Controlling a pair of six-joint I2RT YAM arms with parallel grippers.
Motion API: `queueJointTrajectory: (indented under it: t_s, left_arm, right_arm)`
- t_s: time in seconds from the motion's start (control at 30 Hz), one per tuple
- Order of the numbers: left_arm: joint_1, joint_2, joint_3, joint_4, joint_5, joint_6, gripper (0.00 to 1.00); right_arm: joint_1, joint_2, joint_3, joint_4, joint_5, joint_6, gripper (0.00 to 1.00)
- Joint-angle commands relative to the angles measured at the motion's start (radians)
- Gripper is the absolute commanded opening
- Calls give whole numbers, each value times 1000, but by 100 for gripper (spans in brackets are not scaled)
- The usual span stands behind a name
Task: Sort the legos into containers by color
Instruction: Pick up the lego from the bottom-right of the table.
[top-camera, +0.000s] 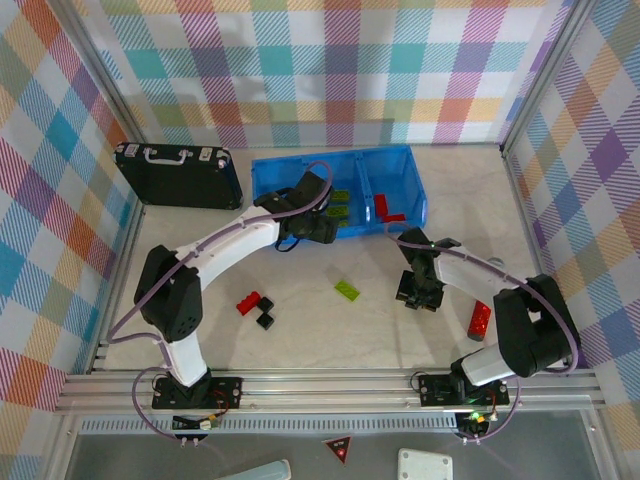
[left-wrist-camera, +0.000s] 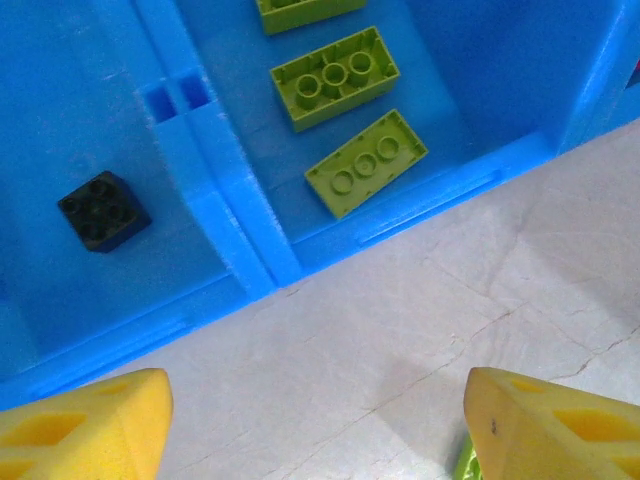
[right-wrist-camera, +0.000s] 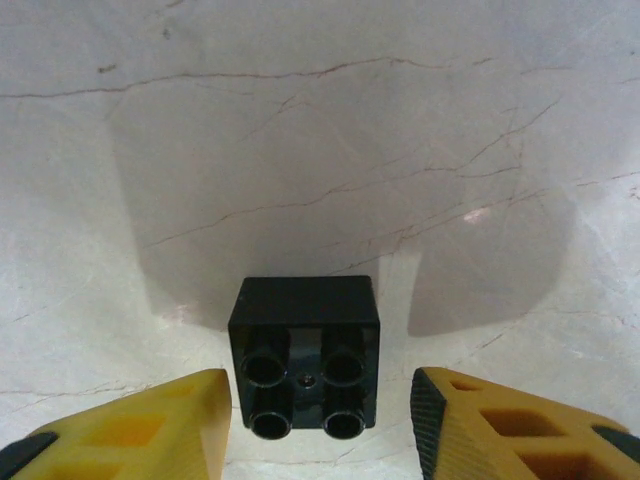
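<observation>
The blue bin (top-camera: 400, 158) of containers stands at the back. Its middle compartment holds lime-green legos (left-wrist-camera: 335, 77) (left-wrist-camera: 366, 162), its left one a black cube (left-wrist-camera: 104, 210), its right one red bricks (top-camera: 385, 208). My left gripper (left-wrist-camera: 318, 420) hangs open just in front of the bin's near wall (left-wrist-camera: 420, 200), with bare table between its yellow fingers (left-wrist-camera: 555, 425). A sliver of lime green (left-wrist-camera: 465, 462) shows by the right finger. My right gripper (right-wrist-camera: 320, 400) stands open around a black cube (right-wrist-camera: 305, 350) on the table, with a gap on each side.
Loose on the table lie a red brick (top-camera: 247, 302) with two black cubes (top-camera: 265, 320) at front left, a green brick (top-camera: 348, 290) in the middle, and a red brick (top-camera: 481, 320) by the right arm. A black briefcase (top-camera: 178, 175) sits left of the bin.
</observation>
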Motion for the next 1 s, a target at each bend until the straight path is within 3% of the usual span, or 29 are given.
queueJointTrajectory:
  t_s: [0.0, 0.47, 0.97]
  left_arm:
    - [15, -62, -24, -33, 18, 18, 77]
    - [109, -216, -162, -59, 46, 19, 77]
    - [375, -478, -346, -131, 158, 42, 77]
  right_arm:
    - [14, 22, 16, -5, 29, 19, 51]
    - [83, 76, 96, -57, 89, 21, 42]
    - [244, 263, 468, -193, 129, -21, 36]
